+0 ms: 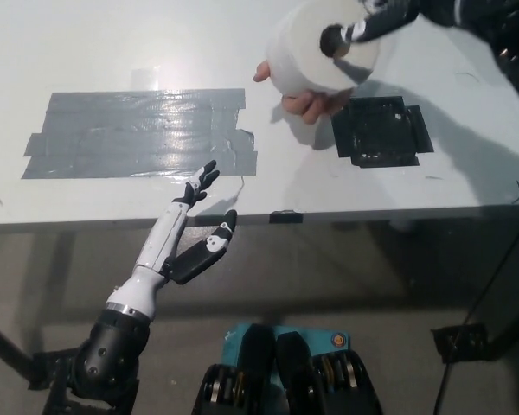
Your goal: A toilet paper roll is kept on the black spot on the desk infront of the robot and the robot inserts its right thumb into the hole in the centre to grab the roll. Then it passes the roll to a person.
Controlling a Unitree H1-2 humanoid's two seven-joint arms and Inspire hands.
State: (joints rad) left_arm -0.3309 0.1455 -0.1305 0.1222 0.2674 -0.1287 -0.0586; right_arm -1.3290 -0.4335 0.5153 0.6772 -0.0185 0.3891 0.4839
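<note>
A white toilet paper roll (307, 54) hangs above the desk near the top of the head view. My black right hand (376, 19) is shut on it, with a black digit pushed into the centre hole. A person's hand (304, 101) cups the roll from underneath. The black spot (381, 131) on the desk lies bare, below and to the right of the roll. My white left hand (195, 235) rests open at the desk's front edge, away from the roll.
A wide patch of grey tape (143, 131) covers the desk's left half. The white desk (86, 43) ends at a front edge (329, 214), with dark floor below it. A small black tab (285, 216) sits on that edge.
</note>
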